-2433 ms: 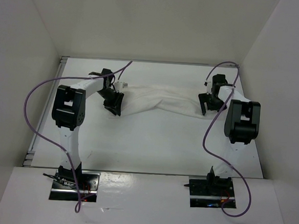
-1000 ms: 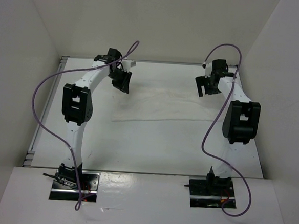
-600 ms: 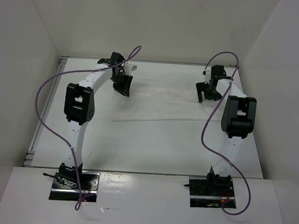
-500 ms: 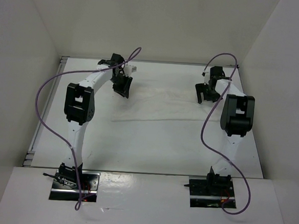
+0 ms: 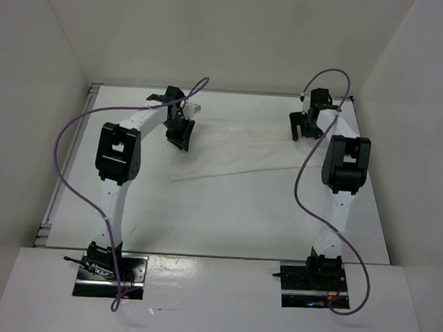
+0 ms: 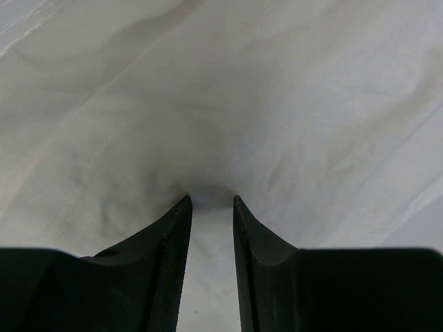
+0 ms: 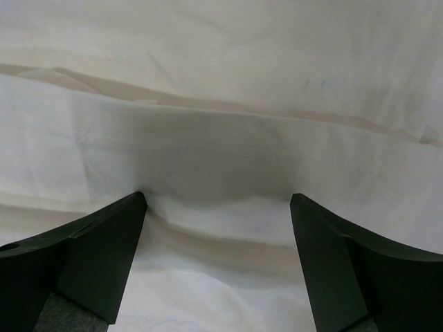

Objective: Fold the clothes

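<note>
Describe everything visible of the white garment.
The white garment is thin, soft, wrinkled cloth, spread nearly flat across the far half of the table, its near edge slanting. The left gripper appears to pinch a puckered bit at its left end; the right gripper stands open over its right end, where a fold line shows. No label is visible.
</note>
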